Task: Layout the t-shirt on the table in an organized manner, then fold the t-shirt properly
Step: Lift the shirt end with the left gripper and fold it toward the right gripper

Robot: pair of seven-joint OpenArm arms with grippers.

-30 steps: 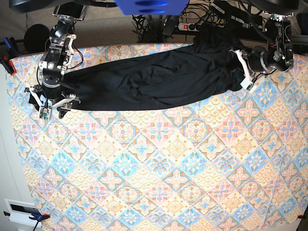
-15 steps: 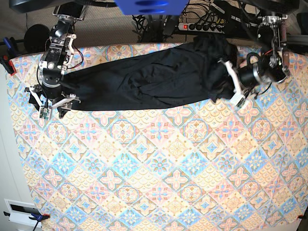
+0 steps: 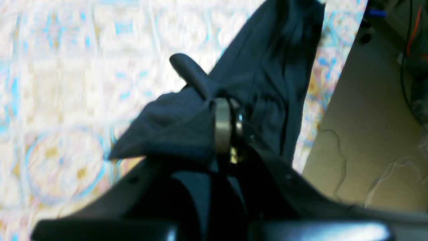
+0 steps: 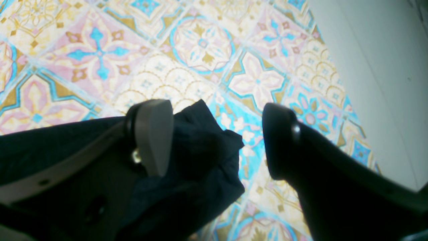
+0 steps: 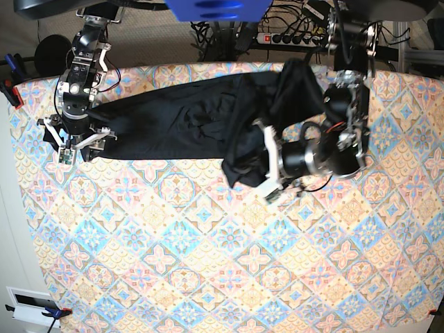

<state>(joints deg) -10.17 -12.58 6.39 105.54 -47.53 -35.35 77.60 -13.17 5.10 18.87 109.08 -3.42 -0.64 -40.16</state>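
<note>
Layout underway: left gripper (image 5: 267, 172) clamps the t-shirt (image 5: 187, 121) hem, right gripper (image 4: 217, 137) splayed; next we spread it flat.

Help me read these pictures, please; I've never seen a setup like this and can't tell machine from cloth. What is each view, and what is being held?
This is a robot with two arms working over a table covered in a pastel tile-patterned cloth. The wide picture looks down from above; the other two come from cameras mounted on each arm's wrist, looking past its gripper.

The dark mass is one black long-sleeved t-shirt, stretched across the far side of the table.

The left gripper, on the right in the overhead view, is shut on a bunch of the shirt's fabric and holds it over the table; its wrist picture shows the cloth pinched between the jaws.

The right gripper, on the left in the overhead view, is open. A sleeve end lies between its jaws, ungripped.
</note>
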